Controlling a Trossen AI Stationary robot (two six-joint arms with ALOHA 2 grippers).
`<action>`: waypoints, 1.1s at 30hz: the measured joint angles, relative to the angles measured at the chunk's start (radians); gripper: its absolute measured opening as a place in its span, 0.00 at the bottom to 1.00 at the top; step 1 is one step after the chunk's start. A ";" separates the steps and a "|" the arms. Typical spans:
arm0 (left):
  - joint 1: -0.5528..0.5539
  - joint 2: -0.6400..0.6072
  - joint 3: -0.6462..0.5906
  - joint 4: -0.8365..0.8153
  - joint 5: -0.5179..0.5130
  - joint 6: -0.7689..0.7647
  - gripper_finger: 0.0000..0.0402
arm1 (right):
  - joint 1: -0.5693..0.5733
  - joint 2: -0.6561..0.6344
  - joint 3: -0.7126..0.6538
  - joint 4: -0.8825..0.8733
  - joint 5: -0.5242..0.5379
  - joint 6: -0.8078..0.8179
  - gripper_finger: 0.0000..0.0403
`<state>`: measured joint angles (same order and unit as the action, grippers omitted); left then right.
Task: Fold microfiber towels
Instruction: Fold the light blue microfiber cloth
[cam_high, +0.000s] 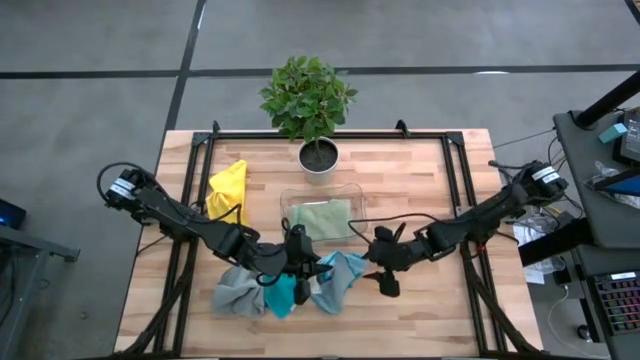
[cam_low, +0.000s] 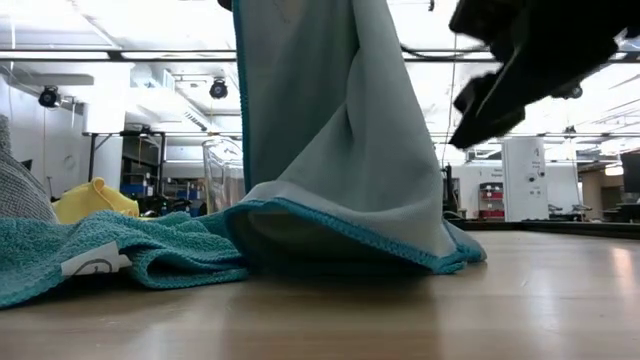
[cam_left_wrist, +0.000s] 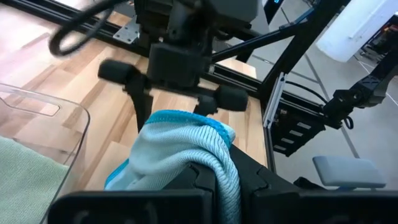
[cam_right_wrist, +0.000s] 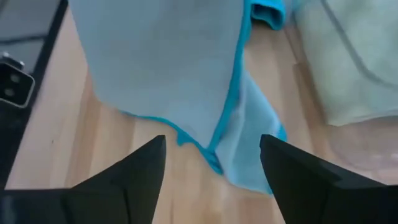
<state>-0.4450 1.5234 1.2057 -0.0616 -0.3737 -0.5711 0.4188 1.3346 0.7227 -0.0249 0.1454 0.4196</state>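
Light blue towel (cam_low: 330, 150) hangs creased from the clamped left pincer (cam_high: 303, 262); right pincer (cam_high: 383, 268) gapes empty.

A wooden table (cam_high: 420, 190) is seen. On it are placed a potted plant (cam_high: 317, 150), a clear tray (cam_high: 355, 195), a yellow towel (cam_high: 228, 188), a grey towel (cam_high: 236, 291) and a teal towel (cam_high: 281, 295). A light blue towel (cam_high: 340, 275) is lying partly on the wood, near the front edge.

Five towels (cam_high: 322, 218), one tray (cam_high: 292, 200) (clear), one plant (cam_high: 307, 97).
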 joint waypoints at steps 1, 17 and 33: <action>0.000 0.000 0.000 0.000 0.000 0.000 0.00 | 0.000 0.006 -0.025 0.053 0.001 0.007 0.61; 0.000 0.000 0.000 0.001 0.002 0.004 0.00 | -0.013 0.311 -0.072 0.697 0.079 -0.162 0.53; 0.001 -0.004 0.000 -0.001 0.002 0.009 0.00 | -0.005 0.141 0.035 0.325 0.027 -0.338 0.03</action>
<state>-0.4438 1.5192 1.2058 -0.0624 -0.3717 -0.5621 0.4140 1.4754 0.7580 0.3000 0.1727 0.0818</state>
